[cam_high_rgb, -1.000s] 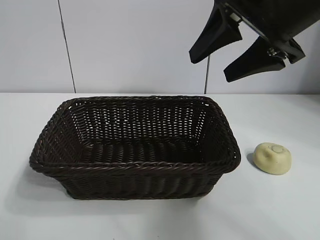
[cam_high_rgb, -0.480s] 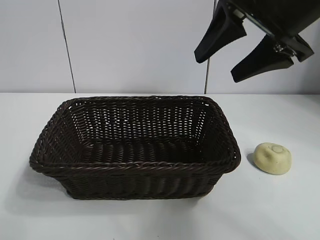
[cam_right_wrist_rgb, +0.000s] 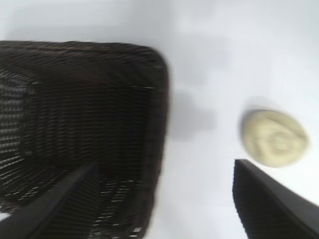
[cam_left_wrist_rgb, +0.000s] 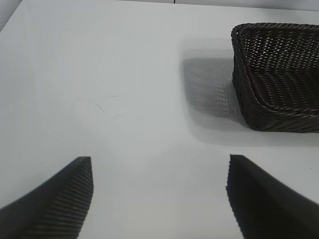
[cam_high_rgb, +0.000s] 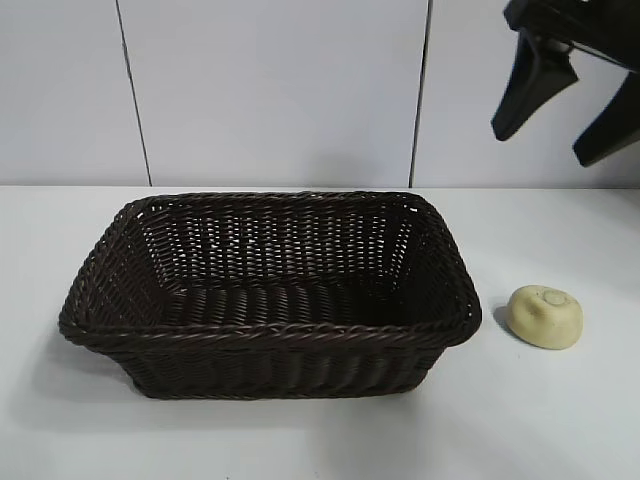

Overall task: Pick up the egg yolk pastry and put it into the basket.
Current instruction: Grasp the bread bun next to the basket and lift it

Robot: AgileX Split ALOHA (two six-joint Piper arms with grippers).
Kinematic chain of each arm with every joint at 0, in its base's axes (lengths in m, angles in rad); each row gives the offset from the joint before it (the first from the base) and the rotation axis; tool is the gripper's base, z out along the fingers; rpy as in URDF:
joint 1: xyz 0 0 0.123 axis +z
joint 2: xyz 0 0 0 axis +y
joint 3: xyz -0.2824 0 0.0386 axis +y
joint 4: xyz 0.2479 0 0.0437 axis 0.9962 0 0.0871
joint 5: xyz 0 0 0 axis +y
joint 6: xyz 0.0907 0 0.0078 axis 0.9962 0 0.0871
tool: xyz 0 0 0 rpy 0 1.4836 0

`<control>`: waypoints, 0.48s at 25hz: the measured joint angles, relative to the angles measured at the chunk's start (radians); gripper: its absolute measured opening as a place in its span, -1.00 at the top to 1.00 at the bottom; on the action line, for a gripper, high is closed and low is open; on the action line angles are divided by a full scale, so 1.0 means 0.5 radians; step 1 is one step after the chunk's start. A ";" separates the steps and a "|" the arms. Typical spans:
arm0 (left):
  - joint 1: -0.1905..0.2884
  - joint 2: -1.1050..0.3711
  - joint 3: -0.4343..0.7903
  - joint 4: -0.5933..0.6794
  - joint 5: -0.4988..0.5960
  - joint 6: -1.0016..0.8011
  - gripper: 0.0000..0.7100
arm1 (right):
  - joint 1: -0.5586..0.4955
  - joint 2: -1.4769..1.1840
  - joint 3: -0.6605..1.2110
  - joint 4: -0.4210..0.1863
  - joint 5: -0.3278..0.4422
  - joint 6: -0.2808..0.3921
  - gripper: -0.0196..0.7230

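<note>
Hanging high over the pastry (cam_high_rgb: 545, 316) with jaws apart, the right gripper (cam_high_rgb: 565, 130) needed to centre above it, then descend straight before closing gently.

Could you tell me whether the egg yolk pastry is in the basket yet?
Not yet: the egg yolk pastry lies on the table, beside the empty basket.

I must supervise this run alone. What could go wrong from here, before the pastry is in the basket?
The egg yolk pastry is domed and small, so the right gripper, high above with open jaws, might pinch off-centre and squirt it away. It also lies close beside the basket; a jaw could catch the braided rim.
</note>
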 joint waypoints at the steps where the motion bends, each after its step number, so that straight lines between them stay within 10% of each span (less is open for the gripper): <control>1: 0.000 0.000 0.000 0.000 0.000 0.000 -0.52 | -0.048 0.026 0.000 0.000 0.002 -0.007 -0.50; 12: 0.000 0.000 0.000 0.000 0.000 0.000 -0.52 | -0.113 0.440 -0.001 0.000 -0.039 -0.075 -0.50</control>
